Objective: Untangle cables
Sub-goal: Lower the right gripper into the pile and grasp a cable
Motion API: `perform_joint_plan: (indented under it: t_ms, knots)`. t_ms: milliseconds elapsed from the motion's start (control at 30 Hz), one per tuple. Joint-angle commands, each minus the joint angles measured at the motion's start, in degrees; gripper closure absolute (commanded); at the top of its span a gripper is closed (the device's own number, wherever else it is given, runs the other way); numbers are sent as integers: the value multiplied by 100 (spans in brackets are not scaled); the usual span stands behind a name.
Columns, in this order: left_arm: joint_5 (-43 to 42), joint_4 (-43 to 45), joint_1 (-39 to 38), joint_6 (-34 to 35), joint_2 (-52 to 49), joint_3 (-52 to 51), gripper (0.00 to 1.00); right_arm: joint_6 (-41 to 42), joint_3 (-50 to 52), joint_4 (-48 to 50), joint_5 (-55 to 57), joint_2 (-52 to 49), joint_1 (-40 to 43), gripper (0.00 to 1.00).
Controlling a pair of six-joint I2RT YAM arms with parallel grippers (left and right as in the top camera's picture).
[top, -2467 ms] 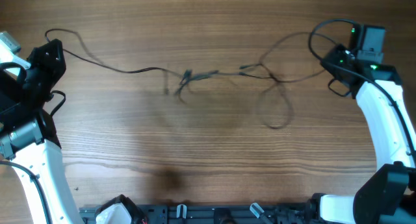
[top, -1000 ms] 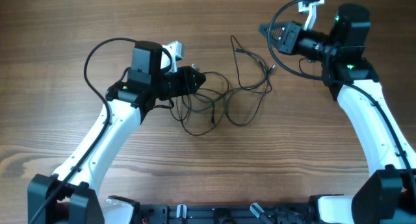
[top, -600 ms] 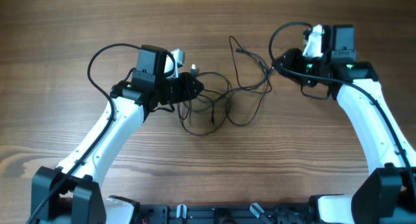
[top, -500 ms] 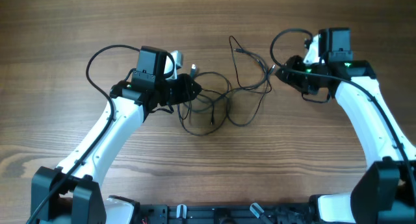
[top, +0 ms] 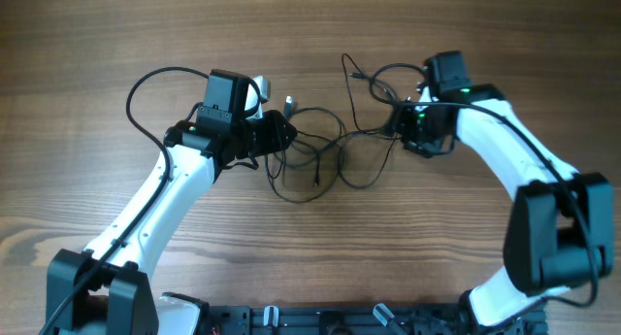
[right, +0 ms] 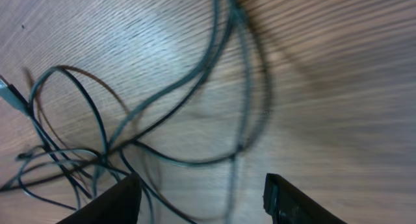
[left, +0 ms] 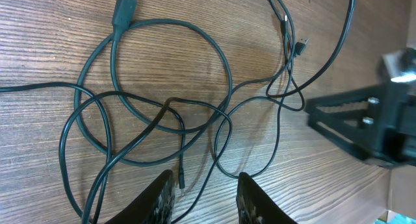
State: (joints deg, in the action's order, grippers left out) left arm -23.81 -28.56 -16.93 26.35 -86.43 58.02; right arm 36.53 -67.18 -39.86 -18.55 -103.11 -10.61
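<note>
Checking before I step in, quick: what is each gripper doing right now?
Left gripper: open, fingers apart over the cables, clamping nothing.
Right gripper: open wide, holding nothing.

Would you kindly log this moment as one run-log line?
left gripper: open over cables | right gripper: open over cables | cables: tangled on table

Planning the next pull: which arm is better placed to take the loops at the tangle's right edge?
Right. The right gripper, open, hangs over those cables; the left gripper sits across the tangle at its opposite side.
</note>
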Motion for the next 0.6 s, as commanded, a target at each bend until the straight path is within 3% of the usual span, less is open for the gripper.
perform_joint_plan:
  t_ms: [0,467,567]
  knots:
    - [57,-4,-22,-70,-59,81,67,828,17,334,-208,-411,-249,36]
    - [55,-125,-22,-68,-59,81,70,2682,17,1353,350,-986,-581,35]
    - [55,-173,-22,-70,-59,81,70,2680,17,1641,350,-994,-684,44]
